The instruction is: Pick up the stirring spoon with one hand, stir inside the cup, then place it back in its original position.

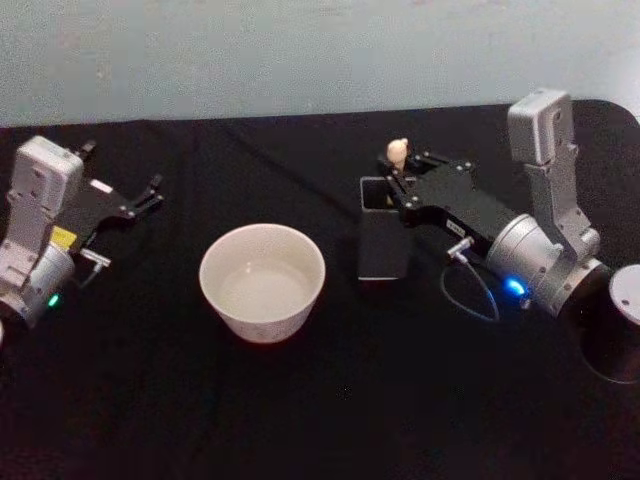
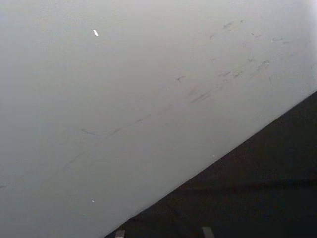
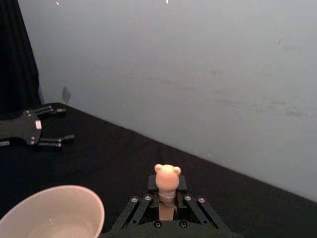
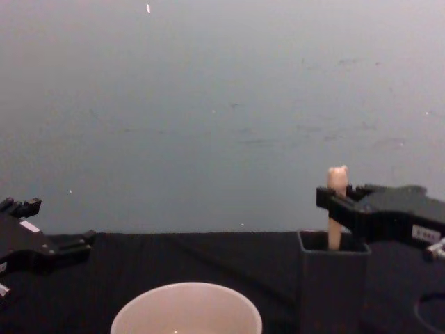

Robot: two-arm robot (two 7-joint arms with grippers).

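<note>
The stirring spoon [image 1: 397, 152] stands upright in a dark square holder [image 1: 383, 245]. Its cream bear-head top [image 3: 167, 177] sticks up above the holder [image 4: 332, 285]. My right gripper [image 1: 398, 178] reaches in from the right and is shut on the spoon's neck just below the bear head [image 4: 337, 179]. The lower stem and bowl are hidden inside the holder. The cup [image 1: 262, 280], wide and cream, sits left of the holder, apart from it. My left gripper [image 1: 122, 166] rests open at the far left of the table, holding nothing.
A black cloth [image 1: 330, 400] covers the table, with a pale wall [image 4: 222, 104] close behind. A dark cylinder with a grey lid [image 1: 628, 295] stands at the right edge. A thin cable loop [image 1: 470, 290] hangs by the right wrist.
</note>
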